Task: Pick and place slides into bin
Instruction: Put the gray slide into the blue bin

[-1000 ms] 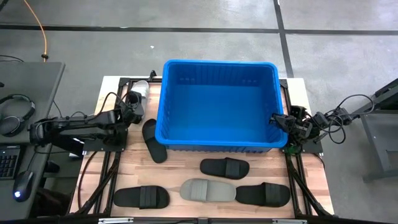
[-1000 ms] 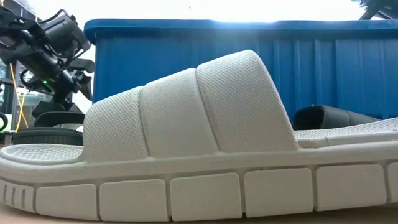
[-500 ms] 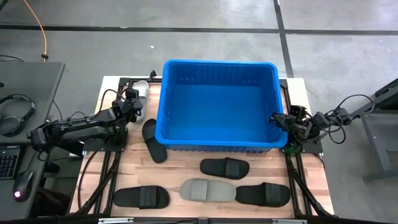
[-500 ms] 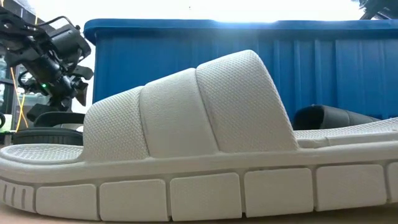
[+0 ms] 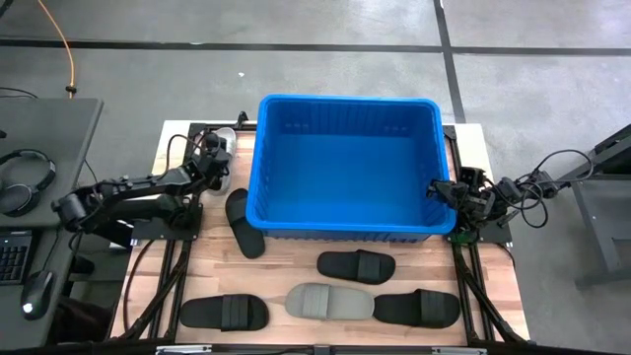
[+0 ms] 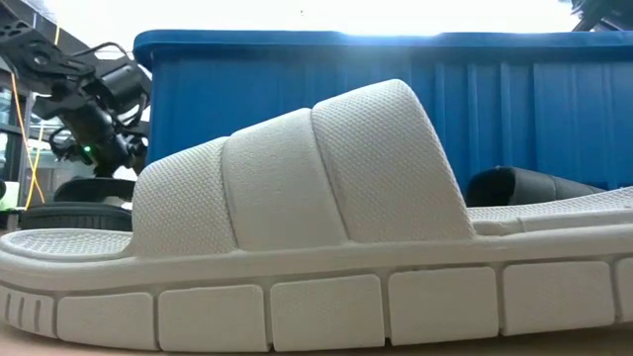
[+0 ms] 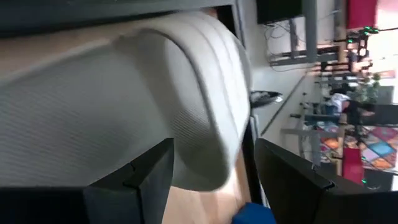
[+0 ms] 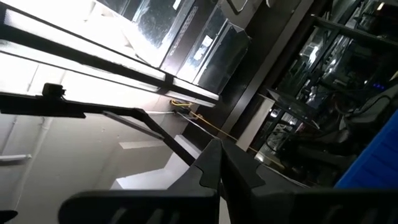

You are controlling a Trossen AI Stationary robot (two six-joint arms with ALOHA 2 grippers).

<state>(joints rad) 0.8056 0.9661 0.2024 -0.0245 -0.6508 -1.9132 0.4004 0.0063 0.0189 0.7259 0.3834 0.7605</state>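
Here the left gripper [image 5: 213, 156] is reaching over a light grey slide [image 5: 223, 139] at the back left corner of the worktop [image 5: 286, 268], just outside the blue bin [image 5: 347, 103]. Its jaws are standing apart, one on each side of the pale strap in the left wrist view, placed to take hold but not yet pinching it. The bin itself is sitting empty in the middle, ready for what comes. Five more slides are lying loose on the wood in front of it: a black one [image 5: 242, 222] leaning close to the bin's left front corner, another black slide [image 5: 356, 266] just before the front wall, and a row nearest the edge made of a black slide [image 5: 224, 313], a grey slide [image 5: 328, 301] and a black slide [image 5: 418, 308]. The right gripper [image 5: 440, 191] is waiting, jaws clenched on nothing, at the bin's right rim, well clear of the work.
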